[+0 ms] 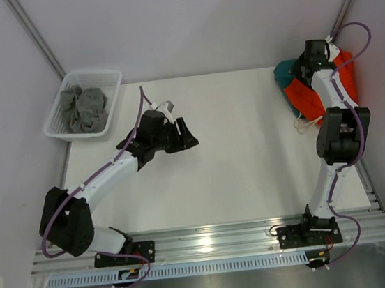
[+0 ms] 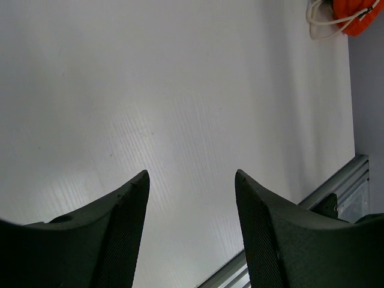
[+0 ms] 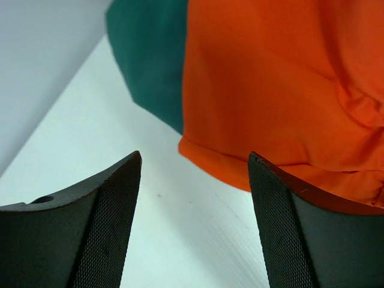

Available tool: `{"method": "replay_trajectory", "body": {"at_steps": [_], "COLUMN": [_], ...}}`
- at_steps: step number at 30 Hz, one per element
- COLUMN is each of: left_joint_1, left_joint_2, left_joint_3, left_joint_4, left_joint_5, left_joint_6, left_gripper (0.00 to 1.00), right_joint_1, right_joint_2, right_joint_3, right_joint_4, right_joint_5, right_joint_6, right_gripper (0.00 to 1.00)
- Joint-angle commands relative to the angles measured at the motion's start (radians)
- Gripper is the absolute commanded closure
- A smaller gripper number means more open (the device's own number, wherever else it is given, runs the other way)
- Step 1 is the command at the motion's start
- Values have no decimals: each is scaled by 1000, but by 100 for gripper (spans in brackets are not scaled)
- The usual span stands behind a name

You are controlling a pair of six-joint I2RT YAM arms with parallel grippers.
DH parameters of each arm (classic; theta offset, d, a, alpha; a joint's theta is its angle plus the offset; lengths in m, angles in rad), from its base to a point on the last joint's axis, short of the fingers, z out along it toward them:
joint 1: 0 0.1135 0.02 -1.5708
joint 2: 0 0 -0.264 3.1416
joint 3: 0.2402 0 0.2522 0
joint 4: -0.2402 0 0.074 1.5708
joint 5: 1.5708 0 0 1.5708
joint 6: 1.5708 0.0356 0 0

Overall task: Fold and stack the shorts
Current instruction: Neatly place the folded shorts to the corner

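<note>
A robotics lab test cell: a white worktop point(image 1: 243, 159) boxed in by plain pale panels point(image 1: 184, 18) on metal struts point(image 1: 33, 36), an aluminium rail point(image 1: 218, 240) along its near edge carrying two bolted arm bases point(image 1: 314, 231) and cables point(image 1: 351, 28).

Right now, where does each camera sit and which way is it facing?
Top external: above and behind the bases, looking down on the table; both arms whole.
Left wrist: on the left arm, facing across bare table toward the orange shorts; open jaws at bottom.
Right wrist: on the right arm, close above orange shorts and teal shorts; open jaws at bottom.
Shared: all three show the orange shorts.
</note>
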Motion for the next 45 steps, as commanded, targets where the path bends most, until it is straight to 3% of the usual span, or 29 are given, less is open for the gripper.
{"method": "replay_trajectory", "body": {"at_steps": [1, 11, 23, 36, 38, 39, 42, 45], "left_joint_1": [-7, -7, -7, -7, -7, -7, -7, -7], "left_joint_2": [27, 64, 69, 61, 65, 69, 73, 73], "left_joint_3": [89, 109, 71, 43, 41, 43, 45, 41], "left_joint_4": [25, 26, 52, 60, 58, 55, 55, 57], "left_joint_5": [28, 25, 48, 63, 59, 58, 60, 60], "left_joint_6": [11, 17, 19, 28, 33, 33, 33, 33], "left_gripper": [37, 37, 37, 37, 37, 37, 37, 37], "right_joint_1": [6, 31, 85, 62, 57, 57, 60, 63], "right_joint_2": [75, 224, 255, 371, 374, 371, 358, 327], "right_joint_3": [92, 287, 310, 405, 404, 401, 393, 381], "right_joint_4": [-45, -170, -214, -262, -254, -250, -237, -227], "right_joint_5": [86, 135, 173, 223, 215, 212, 210, 220], "right_joint_6": [-29, -42, -40, -26, -23, -23, -22, -19], "right_gripper": [27, 27, 28, 31, 36, 48, 69, 84]}}
